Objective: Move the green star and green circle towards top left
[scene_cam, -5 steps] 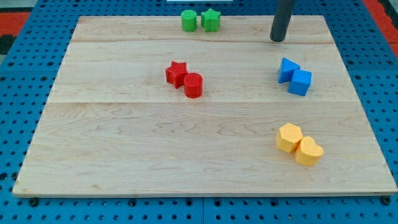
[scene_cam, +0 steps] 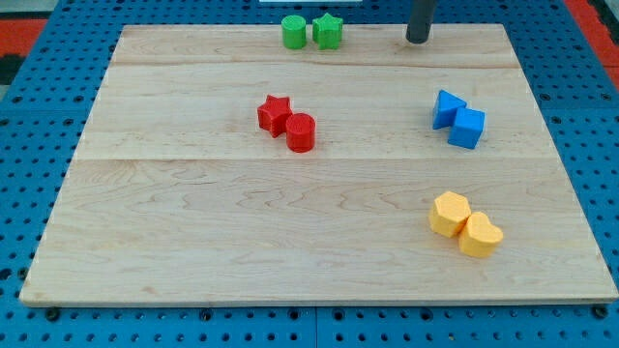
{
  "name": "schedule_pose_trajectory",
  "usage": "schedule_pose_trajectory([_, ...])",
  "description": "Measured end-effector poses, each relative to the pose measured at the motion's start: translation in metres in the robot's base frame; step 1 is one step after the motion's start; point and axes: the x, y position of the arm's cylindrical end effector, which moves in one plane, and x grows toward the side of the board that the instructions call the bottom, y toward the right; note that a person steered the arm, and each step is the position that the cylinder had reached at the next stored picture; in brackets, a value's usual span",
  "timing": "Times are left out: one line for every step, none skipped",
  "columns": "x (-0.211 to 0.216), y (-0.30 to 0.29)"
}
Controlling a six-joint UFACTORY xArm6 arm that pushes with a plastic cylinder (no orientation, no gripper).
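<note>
Camera view: green circle (scene_cam: 293, 31) and green star (scene_cam: 328, 31) sit close together at the table's (scene_cam: 193, 222) 12 o'clock edge. My tip (scene_cam: 417, 40) is at their 3 o'clock, well apart. No fingers here, just a rod holding nothing.

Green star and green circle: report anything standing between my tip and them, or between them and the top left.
Nothing visible. My tip sits to the view's right of the green star, bare board between. The green circle sits just off the star's left; the wooden board beyond holds no block.
</note>
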Motion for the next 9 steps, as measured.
schedule_pose_trajectory([0.0, 0.0])
schedule_pose_trajectory([-0.008, -0.019])
schedule_pose_trajectory([-0.012, -0.032])
schedule_pose_trajectory([-0.012, -0.032])
schedule_pose_trajectory([-0.015, -0.048])
schedule_pose_trajectory([-0.019, -0.092])
schedule_pose_trajectory([-0.025, -0.138])
schedule_pose_trajectory([-0.027, -0.178])
schedule_pose_trajectory([-0.026, -0.216])
